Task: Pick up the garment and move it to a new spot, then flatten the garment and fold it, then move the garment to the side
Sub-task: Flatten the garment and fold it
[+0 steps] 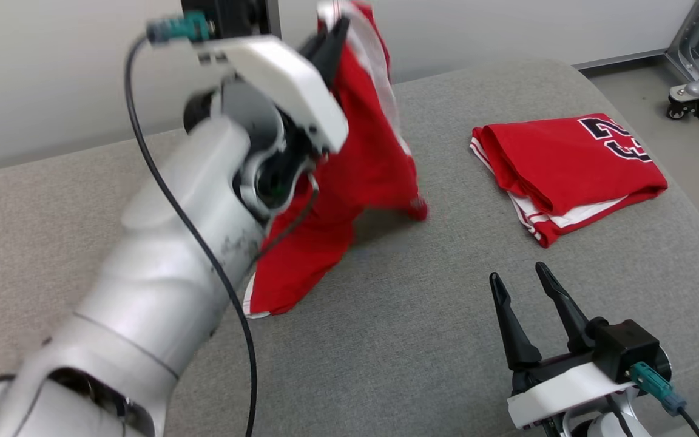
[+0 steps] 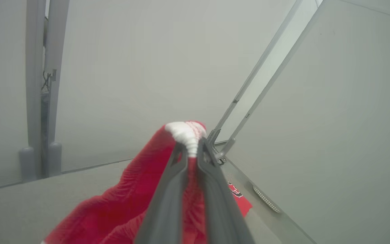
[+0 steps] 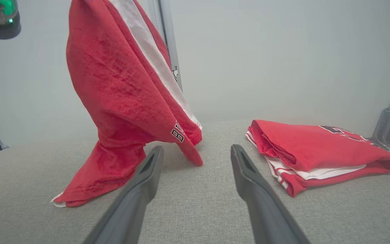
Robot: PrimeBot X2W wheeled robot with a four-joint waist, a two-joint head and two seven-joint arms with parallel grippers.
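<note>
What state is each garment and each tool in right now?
Hanging garment: lifted, unfolded, lower end resting on the grey cushion.
Left tool: shut on the hanging garment's white-trimmed edge, raised.
Folded garment: folded, lying on the cushion.
Right tool: open, empty.

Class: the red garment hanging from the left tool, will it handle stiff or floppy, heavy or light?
Probably floppy: the garment sags in folds from the left tool, hem trailing on the cushion. Likely light: one narrow pinch holds it up.
</note>
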